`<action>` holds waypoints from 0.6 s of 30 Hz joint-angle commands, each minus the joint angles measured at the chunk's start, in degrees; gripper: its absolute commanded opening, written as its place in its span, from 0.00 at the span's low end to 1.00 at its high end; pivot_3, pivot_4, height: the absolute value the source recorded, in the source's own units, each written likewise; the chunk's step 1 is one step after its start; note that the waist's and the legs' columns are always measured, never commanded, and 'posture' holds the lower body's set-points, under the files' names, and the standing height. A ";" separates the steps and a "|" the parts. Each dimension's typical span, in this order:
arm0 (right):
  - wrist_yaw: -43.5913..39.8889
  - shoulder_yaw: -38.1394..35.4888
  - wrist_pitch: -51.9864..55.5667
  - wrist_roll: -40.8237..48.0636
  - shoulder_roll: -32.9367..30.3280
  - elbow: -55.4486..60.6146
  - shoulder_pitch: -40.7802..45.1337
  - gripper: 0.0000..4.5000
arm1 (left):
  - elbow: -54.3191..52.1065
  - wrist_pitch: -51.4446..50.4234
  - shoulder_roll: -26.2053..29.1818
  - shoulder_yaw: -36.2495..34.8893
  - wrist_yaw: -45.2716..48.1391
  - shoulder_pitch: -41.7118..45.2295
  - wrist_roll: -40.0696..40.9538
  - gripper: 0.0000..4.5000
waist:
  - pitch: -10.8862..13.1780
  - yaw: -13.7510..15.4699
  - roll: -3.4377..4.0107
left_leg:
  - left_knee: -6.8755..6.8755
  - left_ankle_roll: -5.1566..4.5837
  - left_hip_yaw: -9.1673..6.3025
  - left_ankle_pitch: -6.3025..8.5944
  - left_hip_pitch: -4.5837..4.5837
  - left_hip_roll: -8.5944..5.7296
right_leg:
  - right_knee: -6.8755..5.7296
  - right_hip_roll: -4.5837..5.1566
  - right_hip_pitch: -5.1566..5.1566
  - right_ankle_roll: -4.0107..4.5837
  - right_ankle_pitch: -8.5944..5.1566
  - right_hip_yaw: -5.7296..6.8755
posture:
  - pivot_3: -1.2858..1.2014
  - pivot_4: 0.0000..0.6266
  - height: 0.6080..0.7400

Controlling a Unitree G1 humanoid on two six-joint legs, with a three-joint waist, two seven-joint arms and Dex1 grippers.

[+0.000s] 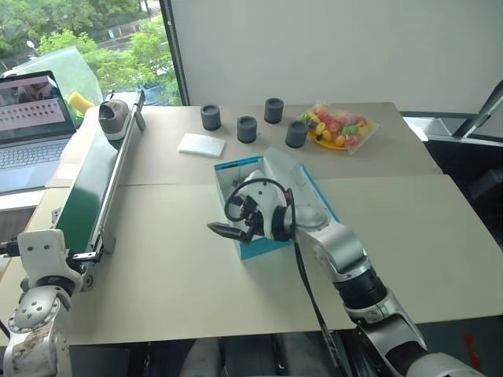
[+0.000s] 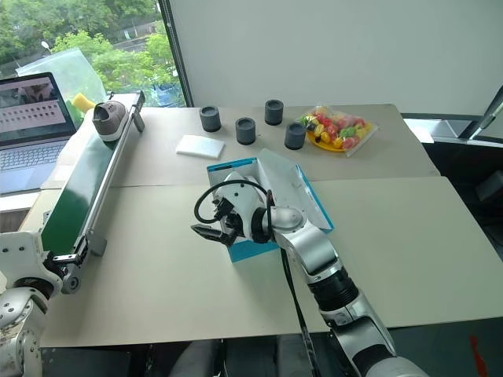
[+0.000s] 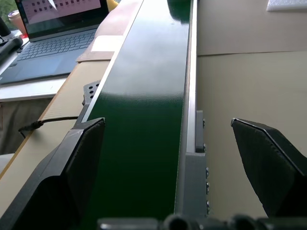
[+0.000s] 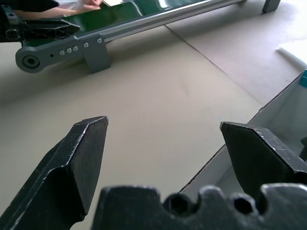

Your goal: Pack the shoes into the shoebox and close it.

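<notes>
The remaining shoe (image 1: 114, 118) sits at the far end of the green conveyor (image 1: 90, 184), straight up the belt from the left pincer (image 3: 177, 158), wide and empty at the near end. The right pincer (image 2: 211, 229), also wide and empty, hovers by the teal cardboard shoebox (image 2: 255, 247) mid-desk, lid up.

Shoebox (image 2: 253, 247): teal-blue cardboard, rectangular, white inside, open, lid tilted back on its right side. Stands mid-table; its near corner lies just beside the right gripper's (image 2: 211, 229) spread fingers, whose tips reach past the box's left wall over bare tabletop.

Shoe, one (image 2: 108, 119): grey-beige low-top sneaker, pale sole, upright on the far end of the green conveyor (image 2: 75, 200), well apart from both grippers, far ahead of the left gripper's (image 3: 177, 158) open fingers.
</notes>
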State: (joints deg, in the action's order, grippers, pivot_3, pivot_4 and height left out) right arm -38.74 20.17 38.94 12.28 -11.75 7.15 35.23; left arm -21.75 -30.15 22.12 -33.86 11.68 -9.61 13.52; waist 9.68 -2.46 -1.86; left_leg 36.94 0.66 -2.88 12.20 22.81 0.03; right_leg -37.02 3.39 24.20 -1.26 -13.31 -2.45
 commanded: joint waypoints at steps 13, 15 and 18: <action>0.82 -0.50 -0.98 -0.24 1.09 2.73 2.70 0.99 | 0.77 -1.76 0.82 -1.49 -1.03 0.15 1.27 1.00 | 0.00 -0.02 0.00 | 0.00 0.00 0.01 0.00 0.00 0.00 | 0.00 -0.01 0.01 0.00 0.00 0.00 | 0.52 0.24 0.98; 1.15 -0.48 -1.43 -0.60 1.15 2.32 2.84 0.99 | 1.12 -1.81 0.93 -1.32 -0.90 0.17 1.44 1.00 | 0.00 -0.03 0.00 | 0.00 0.00 0.00 0.00 0.01 -0.01 | 0.00 -0.01 0.01 0.00 0.00 0.00 | 0.52 0.24 0.98; 1.33 -0.38 -1.54 -0.95 1.20 2.30 2.73 0.99 | 1.18 -1.65 0.80 -1.40 -0.93 0.36 2.25 1.00 | 0.00 -0.01 -0.01 | -0.01 0.00 -0.01 0.00 0.02 0.00 | 0.01 0.00 0.02 0.00 0.00 0.00 | 0.52 0.24 0.98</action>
State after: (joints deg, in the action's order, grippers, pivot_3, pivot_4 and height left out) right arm -37.77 20.18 38.93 11.59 -10.71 7.94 36.99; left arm -19.84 -32.08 22.44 -33.96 10.96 -9.51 15.13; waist 9.68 -2.46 -1.87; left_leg 36.94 0.67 -2.90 12.20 22.82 0.03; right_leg -37.01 3.40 24.22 -1.26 -13.32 -2.45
